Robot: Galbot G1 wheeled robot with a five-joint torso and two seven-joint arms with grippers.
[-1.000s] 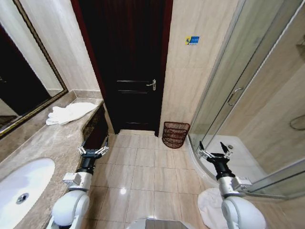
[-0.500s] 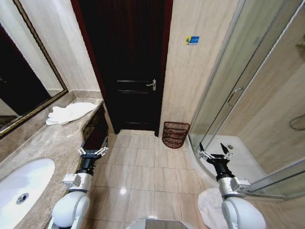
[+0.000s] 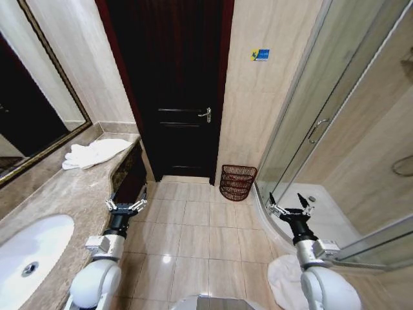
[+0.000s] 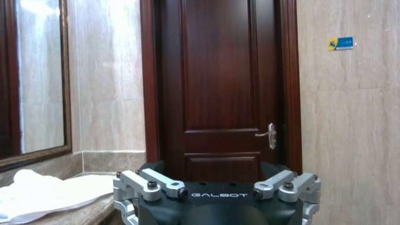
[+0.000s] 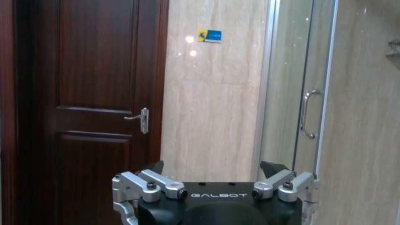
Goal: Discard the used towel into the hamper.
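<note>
Head view, bathroom: your two arms are raised side by side over the tiled floor (image 3: 193, 226), both grippers empty. Your left gripper (image 3: 126, 205) hangs just beside the front edge of the marble counter (image 3: 71, 187), its jaws spread wide. Your right gripper (image 3: 288, 208) is held up in front of the curved base of the glass shower enclosure (image 3: 322, 123), its jaws likewise spread wide and holding nothing.

You will find the towel (image 3: 95, 153), white and crumpled, lying on the far end of the counter, in the corner below the framed mirror (image 3: 32, 110) and well apart from your left gripper. The white sink (image 3: 29, 255) sits in the near end of the same counter.

The hamper (image 3: 237, 182), a dark reddish-brown ribbed wire basket, is on the floor against the beige wall, between the dark wooden door (image 3: 174, 90) and the shower glass. It appears to tilt, its open mouth turned partly toward you. Nothing can be seen inside it.

From your left wrist camera, the towel (image 4: 44, 197) shows on the counter to one side, with the closed door and its metal handle (image 4: 269, 136) straight ahead.
</note>
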